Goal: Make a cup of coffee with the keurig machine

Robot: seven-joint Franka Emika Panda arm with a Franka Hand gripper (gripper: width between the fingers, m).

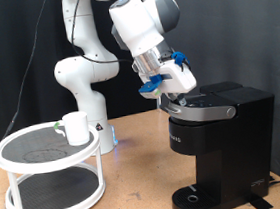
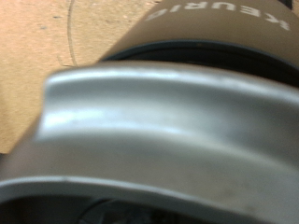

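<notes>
The black Keurig machine (image 1: 221, 146) stands at the exterior view's right on a wooden table. My gripper (image 1: 173, 99) is pressed down at the front of its domed lid, by the silver handle. The wrist view is filled by that blurred silver handle (image 2: 159, 112) and the black body with the Keurig lettering (image 2: 220, 11); my fingers do not show there. The white mug (image 1: 76, 127) stands on the top tier of a round white rack at the exterior view's left, far from the gripper. The drip base (image 1: 195, 196) under the spout holds nothing.
The two-tier round white rack (image 1: 52, 169) takes up the exterior view's left. The arm's white base (image 1: 80, 81) stands behind it. A black curtain hangs behind the table. Bare wood lies between rack and machine.
</notes>
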